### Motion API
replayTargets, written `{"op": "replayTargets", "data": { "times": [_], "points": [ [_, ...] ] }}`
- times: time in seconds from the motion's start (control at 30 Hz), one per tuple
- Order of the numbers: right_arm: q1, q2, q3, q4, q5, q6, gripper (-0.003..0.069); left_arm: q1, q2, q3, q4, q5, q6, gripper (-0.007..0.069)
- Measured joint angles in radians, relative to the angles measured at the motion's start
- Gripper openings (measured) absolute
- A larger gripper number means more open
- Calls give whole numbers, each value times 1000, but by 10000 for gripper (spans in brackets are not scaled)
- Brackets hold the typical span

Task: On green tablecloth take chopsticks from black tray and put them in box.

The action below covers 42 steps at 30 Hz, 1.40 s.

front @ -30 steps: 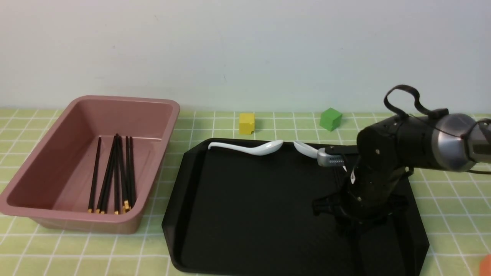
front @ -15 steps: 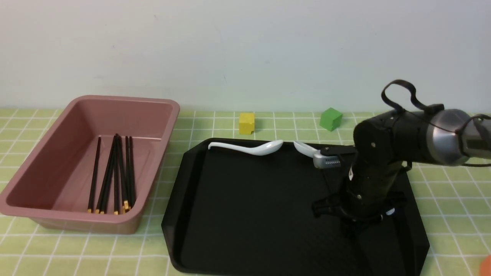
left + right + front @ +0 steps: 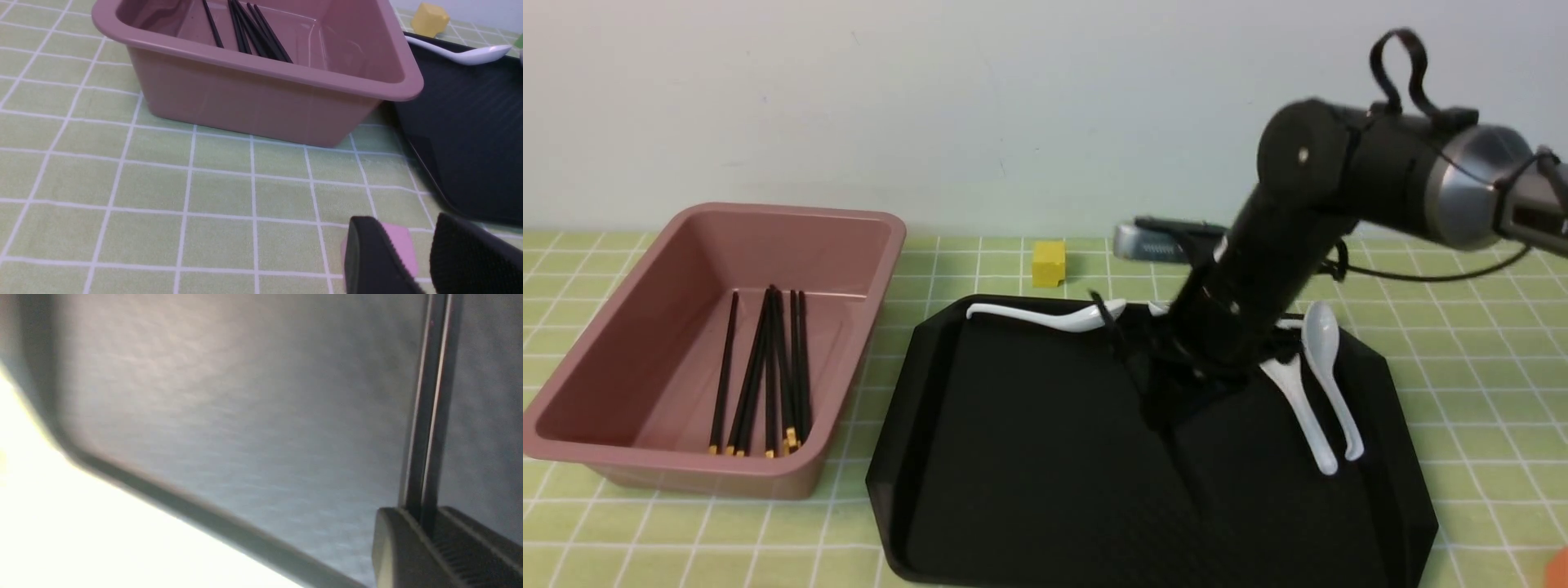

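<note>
— State of the right claw?
— Gripping two chopsticks, above the black tray.
— Left claw?
— Jaws apart.
— The box?
— Left of the tray, more chopsticks inside.

matt black tray, glossy pink box, seemingly plastic

In the front view, the right arm ran off the right edge, its gripper blurred; the tray was cut by the bottom edge. The left wrist view's top edge cropped the box. An orange thing was cropped lower right.
</note>
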<state>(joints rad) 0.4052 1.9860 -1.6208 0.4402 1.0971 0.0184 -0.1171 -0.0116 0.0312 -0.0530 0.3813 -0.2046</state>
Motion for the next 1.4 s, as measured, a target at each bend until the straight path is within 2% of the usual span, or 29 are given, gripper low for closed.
{"op": "replayTargets", "data": {
  "times": [0.03, 0.07, 0.13, 0.23, 0.4, 0.47, 0.6, 0.7, 0.83, 0.93, 1.03, 1.13, 1.3, 1.33, 1.37, 1.4],
  "points": [
    [4, 0, -30, 93, -24, -59, 104, 0, 0, 0, 0, 0, 0, 238],
    [5, 0, -34, 93, -29, -66, 104, 0, 0, 0, 0, 0, 0, 238],
    [22, 6, -70, 231, -113, -153, 104, 0, 0, 0, 0, 0, 0, 238],
    [77, 45, -143, 447, -267, -337, 104, 0, 0, 0, 0, 0, 0, 238],
    [155, 119, -251, 619, -361, -533, 104, 0, 0, 0, 0, 0, 0, 238],
    [215, 179, -318, 705, -434, -641, 104, 0, 0, 0, 0, 0, 0, 238],
    [290, 257, -371, 779, -587, -757, 123, 0, 0, 0, 0, 0, 0, 238],
    [327, 295, -376, 801, -693, -816, 171, 0, 0, 0, 0, 0, 0, 238],
    [351, 346, -380, 813, -780, -875, 300, 0, 0, 0, 0, 0, 0, 238],
    [352, 366, -380, 810, -776, -884, 356, 0, 0, 0, 0, 0, 0, 238],
    [335, 366, -380, 781, -702, -887, 365, 0, 0, 0, 0, 0, 0, 238],
    [319, 357, -381, 743, -636, -880, 339, 0, 0, 0, 0, 0, 0, 238],
    [247, 275, -381, 540, -443, -720, 134, 0, 0, 0, 0, 0, 0, 238],
    [232, 254, -381, 487, -397, -690, 95, 0, 0, 0, 0, 0, 0, 238],
    [203, 207, -381, 408, -312, -650, 24, 0, 0, 0, 0, 0, 0, 238],
    [189, 181, -381, 365, -278, -626, 1, 0, 0, 0, 0, 0, 0, 238]
  ]
}}
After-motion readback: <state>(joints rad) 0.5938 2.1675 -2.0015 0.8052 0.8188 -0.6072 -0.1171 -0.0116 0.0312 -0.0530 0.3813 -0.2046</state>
